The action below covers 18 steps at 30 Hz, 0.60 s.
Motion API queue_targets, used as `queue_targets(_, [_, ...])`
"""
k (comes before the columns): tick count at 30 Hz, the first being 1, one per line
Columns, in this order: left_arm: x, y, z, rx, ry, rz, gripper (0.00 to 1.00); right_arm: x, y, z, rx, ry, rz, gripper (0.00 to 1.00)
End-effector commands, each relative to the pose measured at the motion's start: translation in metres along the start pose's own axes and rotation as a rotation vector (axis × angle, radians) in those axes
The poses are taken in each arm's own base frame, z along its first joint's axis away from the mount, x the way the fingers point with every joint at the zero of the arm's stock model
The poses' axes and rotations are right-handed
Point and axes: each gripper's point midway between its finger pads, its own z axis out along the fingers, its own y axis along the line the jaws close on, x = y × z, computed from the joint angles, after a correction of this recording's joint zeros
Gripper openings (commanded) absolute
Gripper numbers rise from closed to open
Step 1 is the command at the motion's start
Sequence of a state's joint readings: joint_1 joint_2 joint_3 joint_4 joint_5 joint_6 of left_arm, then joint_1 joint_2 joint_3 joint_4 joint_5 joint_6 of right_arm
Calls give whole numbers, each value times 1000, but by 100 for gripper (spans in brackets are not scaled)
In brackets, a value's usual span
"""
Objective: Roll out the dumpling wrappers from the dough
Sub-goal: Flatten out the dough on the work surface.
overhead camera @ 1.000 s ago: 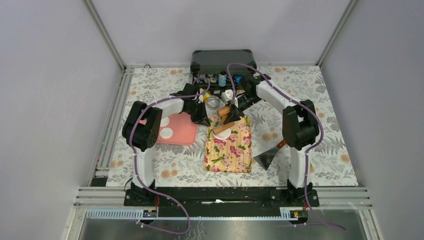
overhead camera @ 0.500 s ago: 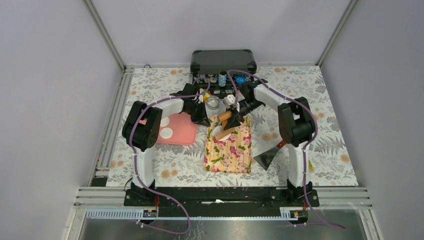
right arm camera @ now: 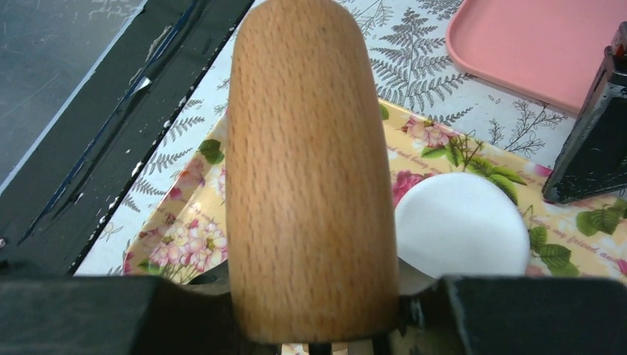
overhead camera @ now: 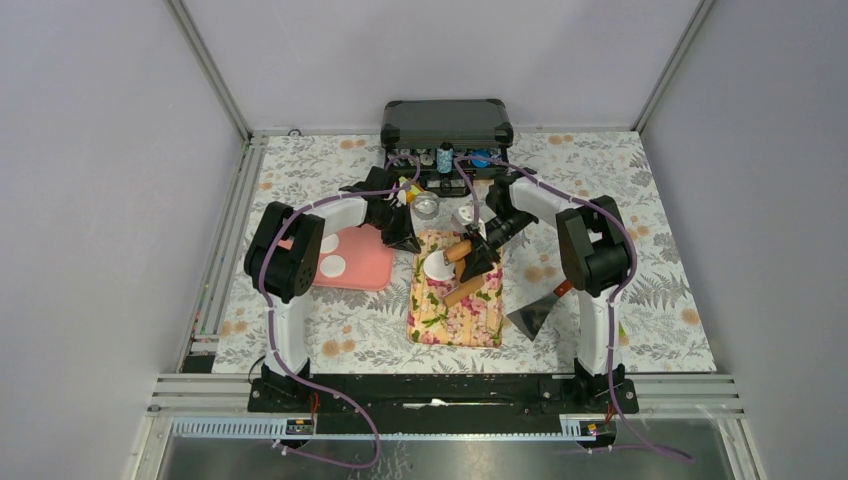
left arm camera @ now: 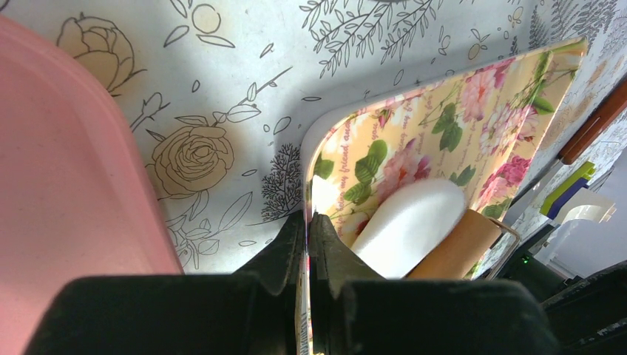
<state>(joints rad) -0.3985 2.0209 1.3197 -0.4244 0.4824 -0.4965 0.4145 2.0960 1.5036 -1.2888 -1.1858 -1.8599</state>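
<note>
A flat white round wrapper (overhead camera: 437, 265) lies on the far end of the floral cutting board (overhead camera: 455, 305). My right gripper (overhead camera: 478, 258) is shut on a wooden rolling pin (overhead camera: 464, 272), which lies across the board just right of the wrapper. In the right wrist view the pin (right arm camera: 307, 170) fills the middle, with the wrapper (right arm camera: 458, 222) beside it. My left gripper (overhead camera: 405, 235) is shut on the board's far left edge (left arm camera: 325, 148). Two more wrappers (overhead camera: 331, 255) lie on the pink tray (overhead camera: 365, 262). No thicker dough lump shows.
A black case (overhead camera: 446, 120) with small bottles stands at the back. A round silver tin (overhead camera: 425, 206) sits just behind the board. A metal scraper (overhead camera: 535, 310) lies right of the board.
My right gripper has drawn the rolling pin nearer and to the right across the board, off the wrapper, which now shows whole. The left gripper has stayed on the board's edge.
</note>
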Motion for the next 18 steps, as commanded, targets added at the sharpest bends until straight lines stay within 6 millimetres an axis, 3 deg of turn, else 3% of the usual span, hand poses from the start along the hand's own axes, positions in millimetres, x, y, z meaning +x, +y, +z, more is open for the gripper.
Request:
queue_targets(1, [-14,-25,-10,86,-29,43,0,-45,4,-14,10,-7,-100,0])
queue_targets(4, [-14,-23,-7,83,-24,40,0,-86,-17,-26,106,-52,-141,0])
queue_targets(8, [-13,-22,-6,82,-22,38,0,-106,-58,-37,230,-49,-199,0])
queue_targets(14, [-13,-24,-4,83,-22,42,0,-85,-100,-29,229,-3,-149,0])
queue_targets(18, [-12,-23,-2,84,-15,39,0,-56,-101,-9,159,13,-82,0])
